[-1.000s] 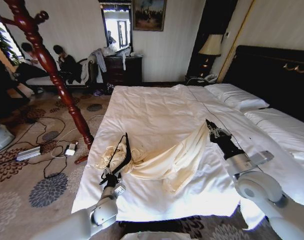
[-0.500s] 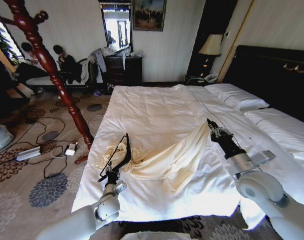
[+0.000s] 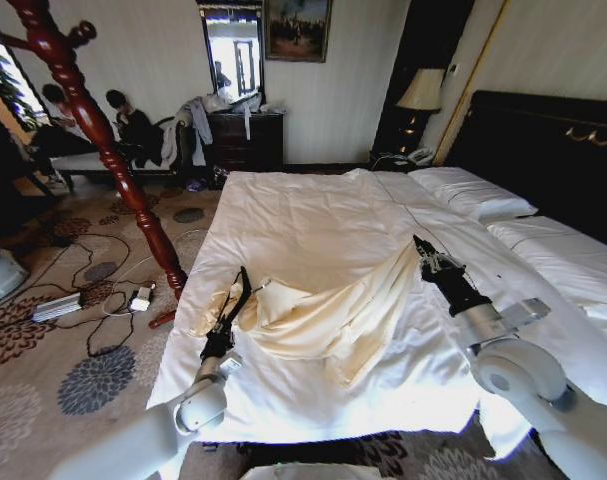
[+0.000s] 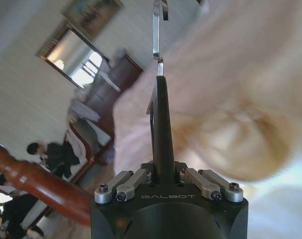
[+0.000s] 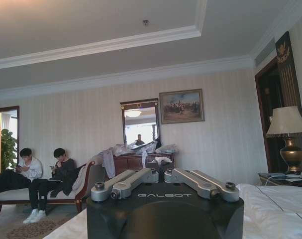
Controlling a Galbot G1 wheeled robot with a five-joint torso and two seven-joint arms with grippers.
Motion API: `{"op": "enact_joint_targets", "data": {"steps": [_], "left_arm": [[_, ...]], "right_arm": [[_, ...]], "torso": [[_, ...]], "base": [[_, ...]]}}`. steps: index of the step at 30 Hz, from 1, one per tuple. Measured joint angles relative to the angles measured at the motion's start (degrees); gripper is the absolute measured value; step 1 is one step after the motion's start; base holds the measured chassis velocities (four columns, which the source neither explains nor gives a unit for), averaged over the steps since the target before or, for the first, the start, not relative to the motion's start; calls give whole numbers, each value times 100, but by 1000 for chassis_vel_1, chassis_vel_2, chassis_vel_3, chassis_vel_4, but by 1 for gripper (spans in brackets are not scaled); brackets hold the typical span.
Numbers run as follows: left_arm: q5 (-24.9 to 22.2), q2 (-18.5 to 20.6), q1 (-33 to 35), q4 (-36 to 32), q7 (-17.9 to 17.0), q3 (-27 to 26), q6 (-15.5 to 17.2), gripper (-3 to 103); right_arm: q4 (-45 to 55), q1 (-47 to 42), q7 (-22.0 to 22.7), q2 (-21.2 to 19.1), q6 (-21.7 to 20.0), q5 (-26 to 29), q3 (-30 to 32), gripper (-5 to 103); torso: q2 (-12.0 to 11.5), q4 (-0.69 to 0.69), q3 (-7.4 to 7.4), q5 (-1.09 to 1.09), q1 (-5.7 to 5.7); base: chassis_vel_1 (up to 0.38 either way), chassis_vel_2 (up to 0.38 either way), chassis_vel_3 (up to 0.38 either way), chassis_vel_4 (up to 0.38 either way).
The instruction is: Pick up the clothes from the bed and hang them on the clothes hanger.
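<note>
The cream-yellow clothes point(image 3: 333, 310) lie bunched on the white bed point(image 3: 303, 210) near its foot. My left gripper point(image 3: 221, 338) is at the bed's left edge, shut on the black clothes hanger point(image 3: 235, 300), which stands upright against the garment's collar end. In the left wrist view the gripper point(image 4: 160, 172) clamps the clothes hanger point(image 4: 161, 119), with its silver hook point(image 4: 156, 30) beyond and the clothes point(image 4: 230, 89) alongside. My right gripper point(image 3: 421, 250) pinches a raised peak of the clothes, pulling a fold up off the duvet. In the right wrist view the right gripper point(image 5: 158, 174) has its fingers closed together.
A tall red-brown coat stand point(image 3: 103, 140) rises left of the bed, with cables and a power strip point(image 3: 93, 300) on the patterned carpet. White pillows point(image 3: 473, 190) and a black headboard point(image 3: 553, 140) lie at the right. A dresser stands at the far wall.
My left gripper has closed on the hanger and raised it upright against the garment's collar end. The right gripper has stayed almost still, holding its fold.
</note>
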Motion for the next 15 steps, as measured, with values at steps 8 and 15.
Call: {"op": "enact_joint_targets", "data": {"steps": [8,15], "left_arm": [[-608,349,186,-760,743,-1391,-793,18],[-3084,481,51,-1826,1397,-2016,-1559,18]], "right_arm": [[15,9,6,-45,10,-1,-8,0],[48,5,25,-162,56,104,9,0]], "torso": [[0,2,0,-1,0],[0,1,0,2,0]], "base": [[0,0,0,0],[0,0,0,0]]}}
